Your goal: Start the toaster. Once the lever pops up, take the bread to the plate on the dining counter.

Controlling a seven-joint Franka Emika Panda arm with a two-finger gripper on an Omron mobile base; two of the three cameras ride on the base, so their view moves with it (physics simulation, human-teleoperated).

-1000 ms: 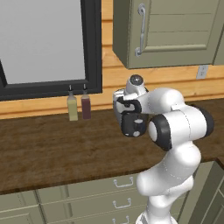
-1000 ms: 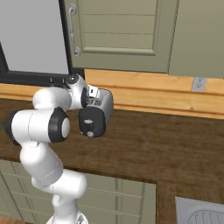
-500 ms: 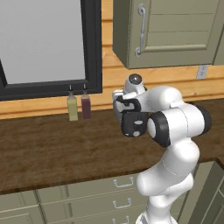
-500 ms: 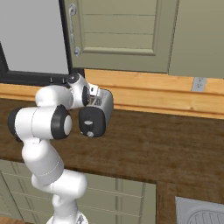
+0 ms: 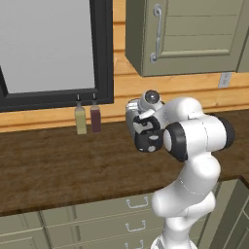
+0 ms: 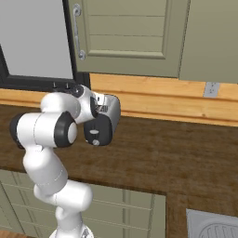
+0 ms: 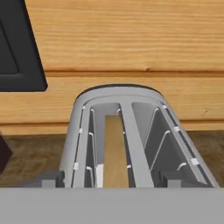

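Note:
The silver-grey toaster (image 5: 132,115) stands at the back of the dark worktop against the wooden wall, its black end panel (image 5: 148,140) facing the room. A small light lever (image 6: 94,132) sits in that panel above the round knob (image 6: 96,142). My gripper (image 7: 109,180) hangs right over the toaster (image 7: 118,127), looking down into its two slots. The grey fingertips (image 7: 47,179) stand wide apart at either side, open and holding nothing. A tan bread (image 7: 114,151) slice stands deep in the left slot. The plate and the dining counter are out of view.
Two slim bottles (image 5: 87,118) stand left of the toaster under the black-framed window (image 5: 48,53). Green wall cabinets (image 6: 130,32) hang above. Grey-green drawers (image 5: 97,223) run below the worktop. A sink corner (image 6: 214,225) shows at lower right.
The hand has dropped slightly toward the top of the toaster. The toaster and bottles have not moved.

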